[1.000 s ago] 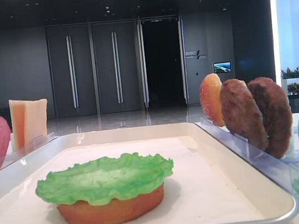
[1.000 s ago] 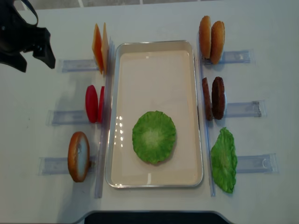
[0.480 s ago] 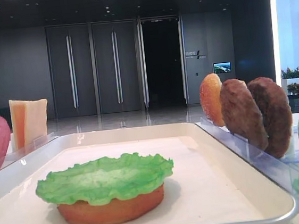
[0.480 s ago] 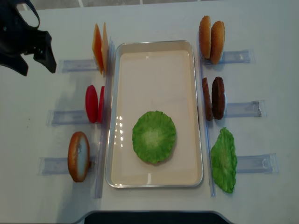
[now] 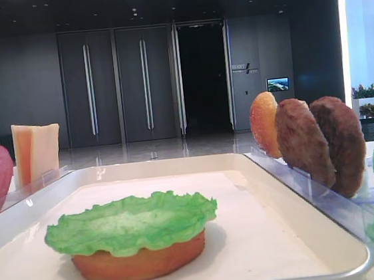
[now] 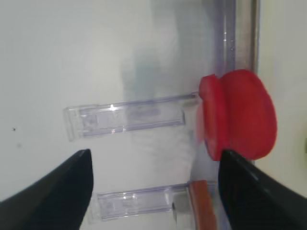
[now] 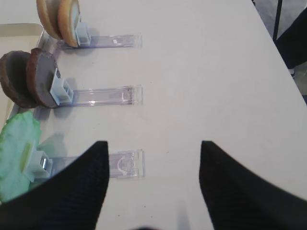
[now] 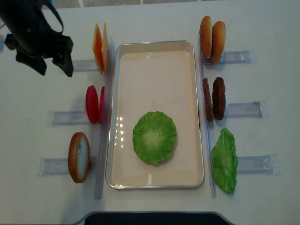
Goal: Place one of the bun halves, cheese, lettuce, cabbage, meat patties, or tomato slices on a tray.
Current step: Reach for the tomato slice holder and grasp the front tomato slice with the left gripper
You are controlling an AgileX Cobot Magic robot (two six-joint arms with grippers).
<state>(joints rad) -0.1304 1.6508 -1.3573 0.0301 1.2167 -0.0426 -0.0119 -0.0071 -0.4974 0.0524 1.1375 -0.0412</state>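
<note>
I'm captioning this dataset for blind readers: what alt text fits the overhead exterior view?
A cream tray in the table's middle holds a lettuce leaf lying on a bun half. Clear racks on its left hold cheese, tomato slices and a bun; on its right, buns, meat patties and lettuce. The open left gripper hovers upper left.

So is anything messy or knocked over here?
Nothing stands out. The lettuce lies flat on a bun half inside the tray. The tomato slices, cheese and meat patties all stand upright in their clear racks. Nothing is spilled.
</note>
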